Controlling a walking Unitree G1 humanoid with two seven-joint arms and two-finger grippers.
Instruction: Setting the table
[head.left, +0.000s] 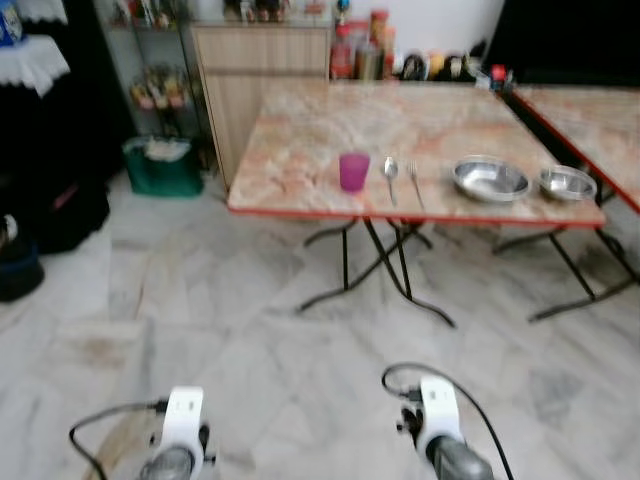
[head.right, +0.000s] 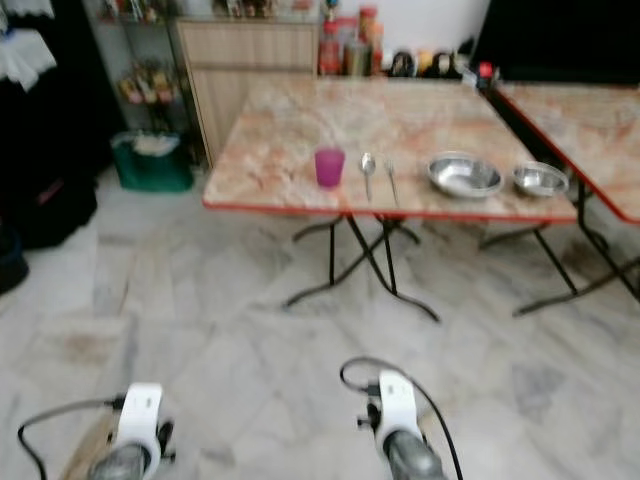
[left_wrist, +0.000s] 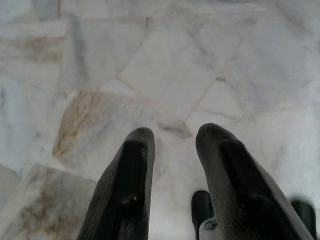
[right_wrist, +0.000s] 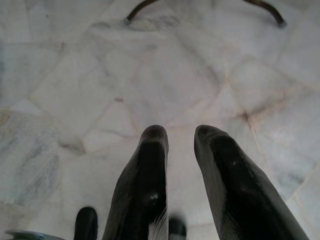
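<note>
A marble-patterned folding table (head.left: 310, 130) with a red edge stands ahead. Near its front edge sit a pink cup (head.left: 353, 171), a spoon (head.left: 391, 177), a fork (head.left: 414, 182), a large steel bowl (head.left: 489, 179) and a smaller steel bowl (head.left: 567, 182). Both arms hang low over the floor, well short of the table. My left gripper (left_wrist: 174, 137) is open and holds nothing, pointing at floor tiles. My right gripper (right_wrist: 180, 134) is also open and holds nothing above the marble floor.
A second table (head.left: 590, 120) stands to the right. Behind are a wooden cabinet (head.left: 255, 80), jars and bottles (head.left: 365, 50), a green bin (head.left: 162, 165) and dark furniture (head.left: 40, 190) at left. The table's black folding legs (head.left: 385, 270) spread over the marble floor (head.left: 250, 350).
</note>
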